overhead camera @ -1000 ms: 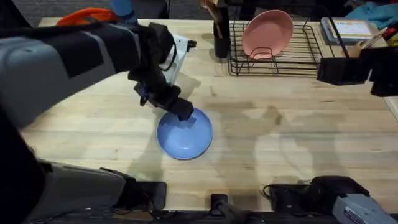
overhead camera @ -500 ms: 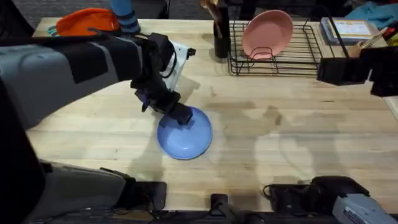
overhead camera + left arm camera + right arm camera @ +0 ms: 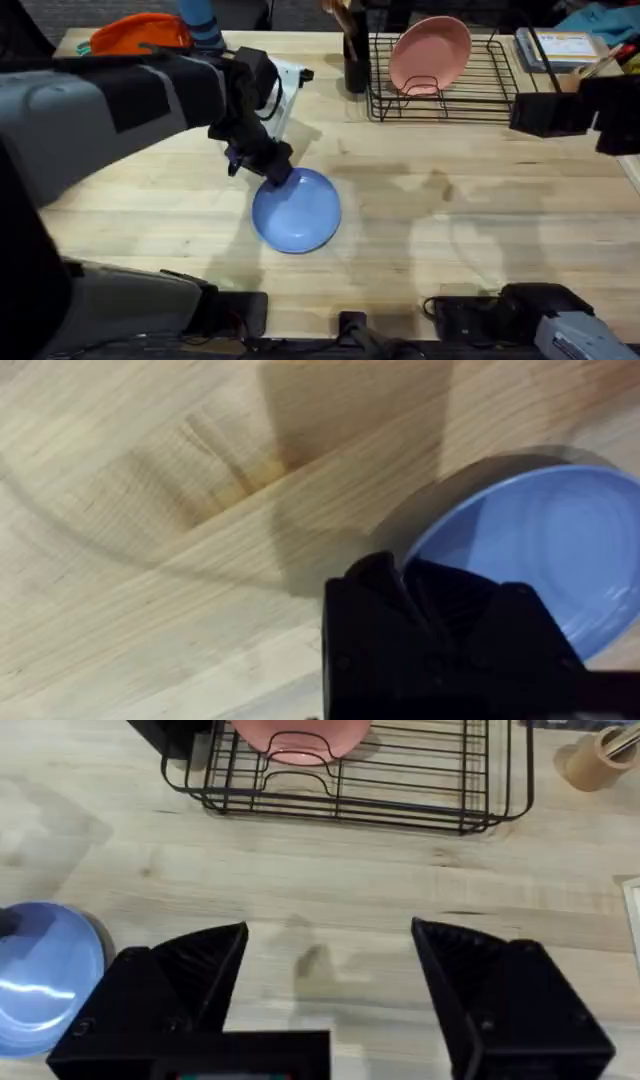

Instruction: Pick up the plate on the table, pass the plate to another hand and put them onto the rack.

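Blue plate point(image 3: 297, 210) flat on the table point(image 3: 480, 230), well back from its front edge, left of middle. Left gripper point(image 3: 275, 170) at the plate's back-left rim; can't tell whether it is clenched. Right gripper point(image 3: 330, 970) spread wide, holding nothing, above bare wood. Rack point(image 3: 450, 85) at the back edge holds a pink plate point(image 3: 430, 52).

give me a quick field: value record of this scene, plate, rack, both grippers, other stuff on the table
plate: blue plate lying flat on the table, near the middle
rack: black wire rack at the far side, holding a pink plate upright
left gripper: left gripper at the blue plate's far-left rim; grip cannot be judged
right gripper: right gripper open, holding nothing, hanging above bare table and facing the rack
other items: orange object at the far-left corner; dark holder beside the rack
task state: plate not yet lifted
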